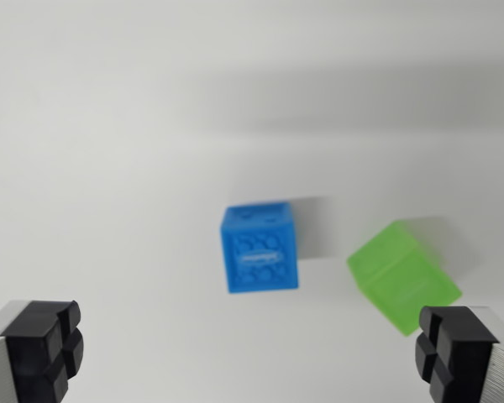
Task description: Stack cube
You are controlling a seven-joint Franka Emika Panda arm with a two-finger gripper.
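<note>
Blue cube: your landmark; it sits on the table a little below the middle of the wrist view, upright, with raised relief on its top and front faces. The picture is soft, so you cannot read the marking.
Green cube: it lies toward the wrist view's right of the blue cube and slightly lower in the picture, turned at an angle to it. The two are near each other but apart, with bare surface between them. Neither is stacked on the other.
Table: you see a plain white, matte surface all round the blue cube. A broad, soft grey shadow band runs across it above the blue cube, and each cube throws a faint shadow up and to the wrist view's right.
End effector: its jaws stand wide apart and hold nothing. One black-padded finger shows at the lower corner left of the blue cube, the other at the lower right corner, where it overlaps the near edge of the green cube in the picture; you cannot tell whether it touches. The blue cube lies between the two fingers and ahead of them.
</note>
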